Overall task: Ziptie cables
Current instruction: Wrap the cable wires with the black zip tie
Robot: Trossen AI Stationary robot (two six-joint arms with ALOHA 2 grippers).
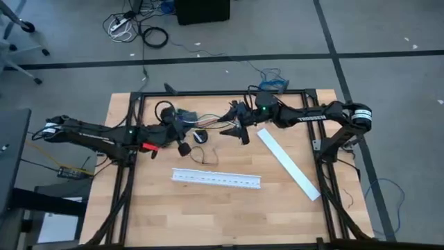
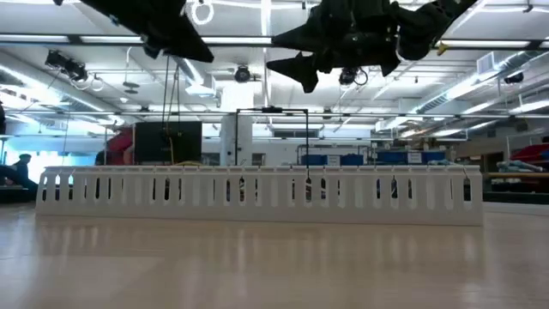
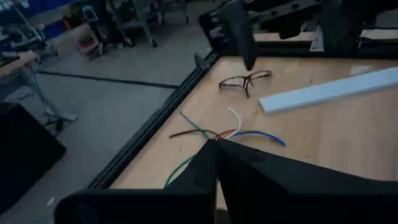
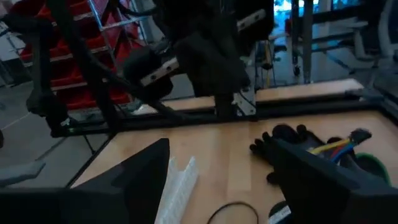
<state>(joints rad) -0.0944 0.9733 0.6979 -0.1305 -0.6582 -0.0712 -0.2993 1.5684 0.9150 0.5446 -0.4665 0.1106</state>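
White channel lies nearest. Cables lie loose on the table at its 12 o'clock. Left gripper, fingers pressed together, sits at their 10 o'clock. Right gripper, spread wide, sits at 2 o'clock. Ziptie lies looped just beyond the channel. Recommend bunching the wires before strapping.

The tabletop is pale wood set inside a black metal frame. Toward the near side lies a long white slotted channel, running left to right. To its right a plain white strip lies at a slant, from the middle toward the near right. Just beyond the slotted channel sits a thin dark ziptie loop. Farther back, the cables lie loosely spread on the wood near the frame's edge, with a pair of dark-framed glasses beside them.
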